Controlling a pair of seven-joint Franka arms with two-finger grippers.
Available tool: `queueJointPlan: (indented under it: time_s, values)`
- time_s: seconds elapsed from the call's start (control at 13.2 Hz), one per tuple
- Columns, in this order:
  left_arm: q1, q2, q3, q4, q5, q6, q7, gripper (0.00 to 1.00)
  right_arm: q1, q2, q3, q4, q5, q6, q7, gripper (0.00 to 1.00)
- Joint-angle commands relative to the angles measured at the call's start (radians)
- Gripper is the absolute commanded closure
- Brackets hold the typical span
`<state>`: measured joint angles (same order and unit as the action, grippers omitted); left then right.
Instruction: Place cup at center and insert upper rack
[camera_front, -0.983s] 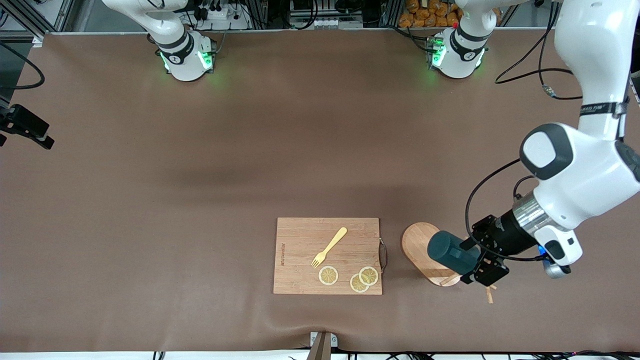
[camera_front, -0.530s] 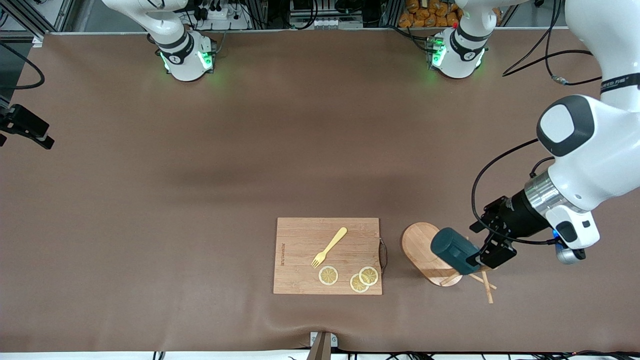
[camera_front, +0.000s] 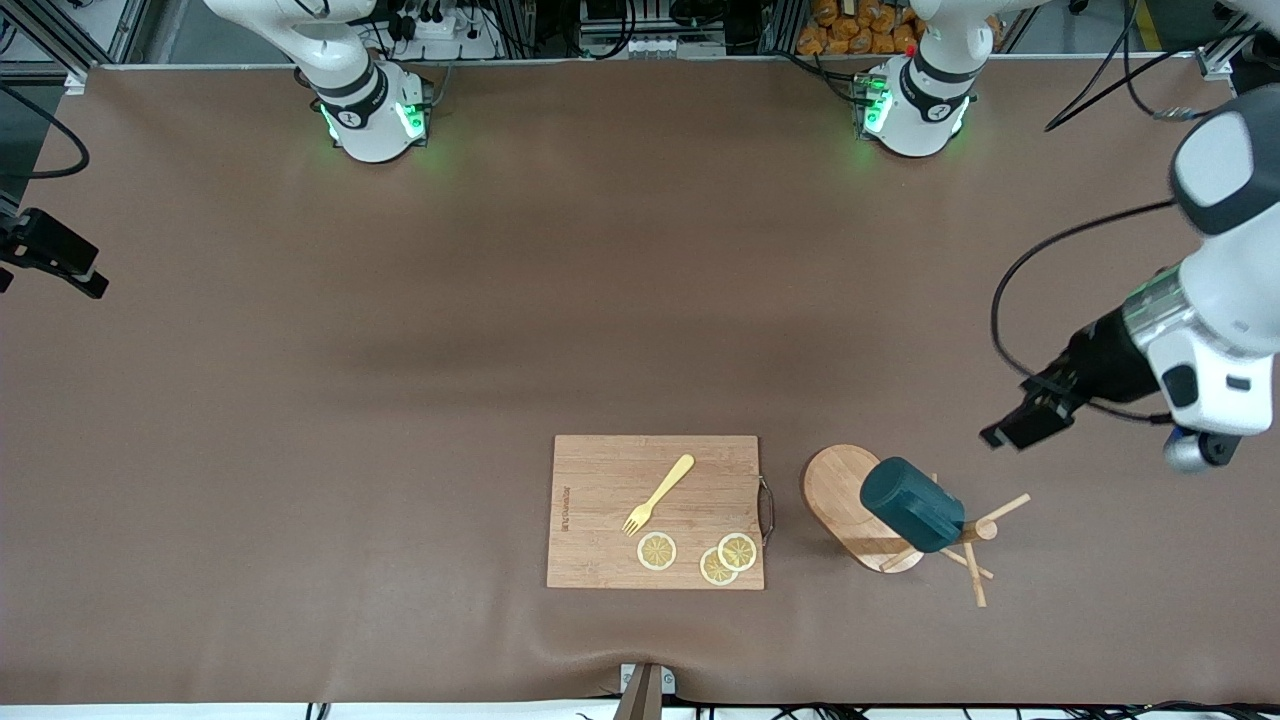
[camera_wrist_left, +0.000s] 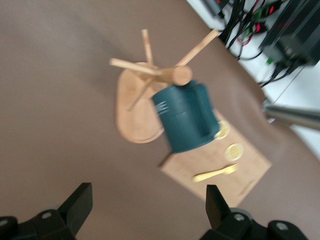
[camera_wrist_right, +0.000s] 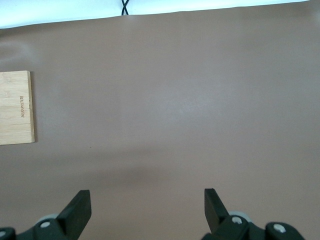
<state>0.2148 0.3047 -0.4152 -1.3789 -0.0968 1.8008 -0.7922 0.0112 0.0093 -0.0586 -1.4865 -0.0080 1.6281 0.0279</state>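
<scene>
The dark teal cup (camera_front: 912, 518) hangs tilted on a peg of the bamboo upper rack (camera_front: 838, 490), which stands on its oval base beside the cutting board. In the left wrist view the cup (camera_wrist_left: 187, 117) sits against the rack's post, over the base (camera_wrist_left: 135, 115). My left gripper (camera_front: 1010, 432) is open and empty in the air over bare table, off the rack toward the left arm's end. Nothing lies between its fingers (camera_wrist_left: 80, 202). My right gripper (camera_wrist_right: 147, 205) is open and empty over bare table; it shows at the left edge of the front view.
A rectangular bamboo cutting board (camera_front: 600, 480) lies beside the rack toward the right arm's end, carrying a yellow fork (camera_front: 660, 493) and lemon slices (camera_front: 657, 551). One corner of the board (camera_wrist_right: 15, 107) shows in the right wrist view.
My left gripper has drawn away from the cup, rising and moving toward the left arm's end. The cup stays hanging on the rack. The right arm has not moved.
</scene>
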Motion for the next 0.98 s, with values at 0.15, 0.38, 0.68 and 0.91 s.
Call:
queueJointPlan:
  time_s: [0.15,0.38,0.68,0.91]
  values:
    - [0.032,-0.130,-0.002,-0.022,0.090,-0.223,0.290,0.00,-0.004,0.009,0.005,0.023,-0.010,-0.014,0.012,0.00]
    - [0.067,-0.186,-0.001,-0.025,0.117,-0.317,0.450,0.00,-0.004,0.009,0.005,0.023,-0.012,-0.013,0.012,0.00]
    - [-0.159,-0.265,0.267,-0.028,0.117,-0.405,0.640,0.00,-0.004,0.009,0.005,0.023,-0.012,-0.013,0.012,0.00]
    - [-0.306,-0.364,0.410,-0.099,0.118,-0.451,0.747,0.00,-0.004,0.009,0.005,0.023,-0.012,-0.013,0.012,0.00]
